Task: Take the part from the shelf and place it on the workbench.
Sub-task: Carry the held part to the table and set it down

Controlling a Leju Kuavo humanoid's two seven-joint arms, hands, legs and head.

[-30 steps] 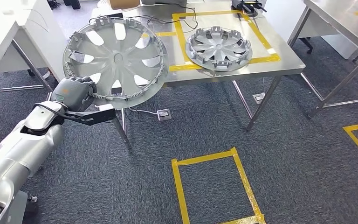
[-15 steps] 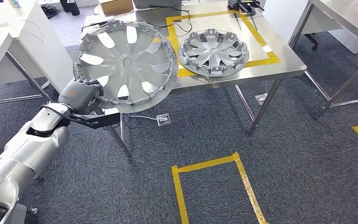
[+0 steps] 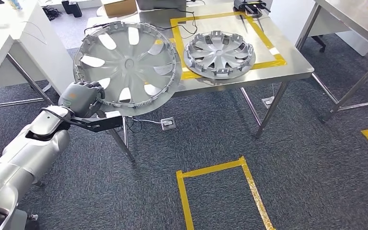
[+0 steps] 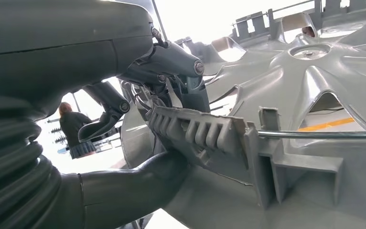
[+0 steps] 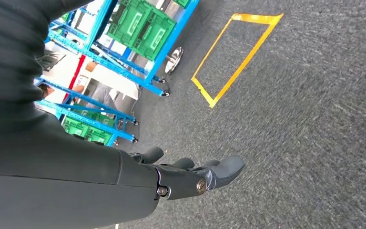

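Since the earlier frames the whole view has shifted toward the bench (image 3: pixel 297 67), so the camera has moved; the wheel cover (image 3: pixel 127 60) stays raised ahead of the left hand (image 3: pixel 80 98), which grips its lower rim, thumb and fingers (image 4: pixel 190 90) clamped on the ribbed edge. Carrying looks nearly done; setting it down is left. Beyond the hand, a second wheel cover (image 3: pixel 219 48) lies inside the yellow tape. The right hand (image 5: pixel 190 176) hangs with fingers apart, holding nothing. How much bare bench lies behind the held cover is hidden.
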